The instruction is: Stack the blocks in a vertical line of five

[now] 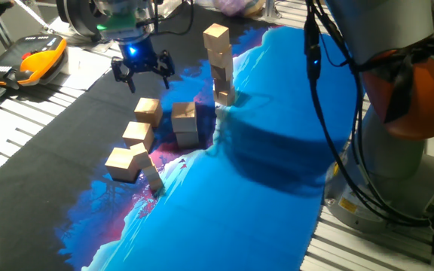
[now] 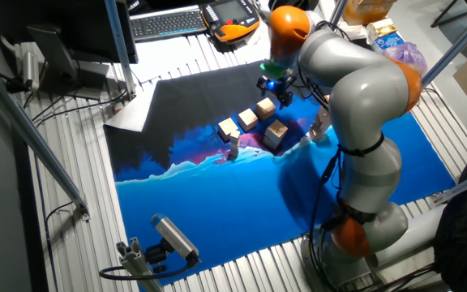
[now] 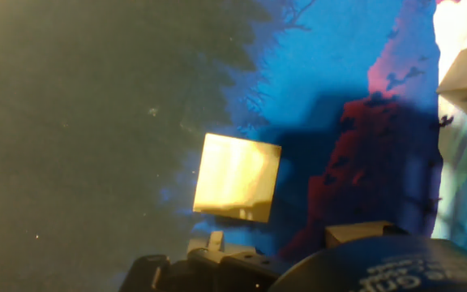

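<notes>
- One fixed view, from the left: the orange-and-black device lies at the table's edge.
- Next, the gripper hangs in the air, fingers spread wide, holding nothing.
- Below it, loose blocks lie on the dark and blue mat.
- Further right, a leaning stack of blocks stands.

The grey-and-orange arm rises from its base at the near right, bends over at the elbow and reaches to the far left, its gripper pointing downward, black fingers spread apart with nothing between them, a blue light glowing above.
</notes>
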